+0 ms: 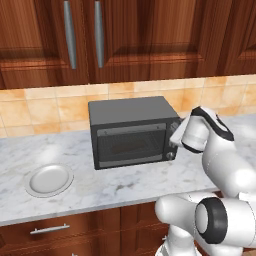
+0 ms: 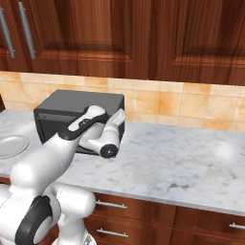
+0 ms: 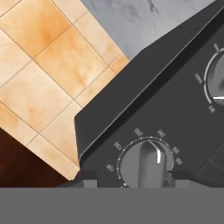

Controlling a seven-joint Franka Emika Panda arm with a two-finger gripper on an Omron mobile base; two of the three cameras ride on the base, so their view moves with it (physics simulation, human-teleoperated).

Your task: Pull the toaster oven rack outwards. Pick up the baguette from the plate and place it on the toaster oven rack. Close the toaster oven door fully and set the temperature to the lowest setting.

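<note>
Hand view: gripper (image 3: 131,177) fingers straddle the temperature knob (image 3: 144,164), clamp unclear. Toaster oven door (image 1: 131,143) shut, plate (image 1: 49,180) empty; baguette presumably inside; lowest setting left.

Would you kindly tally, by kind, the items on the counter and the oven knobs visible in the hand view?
Toaster oven: 1
Plate: 1
Knobs in the hand view: 2
Total: 4
</note>
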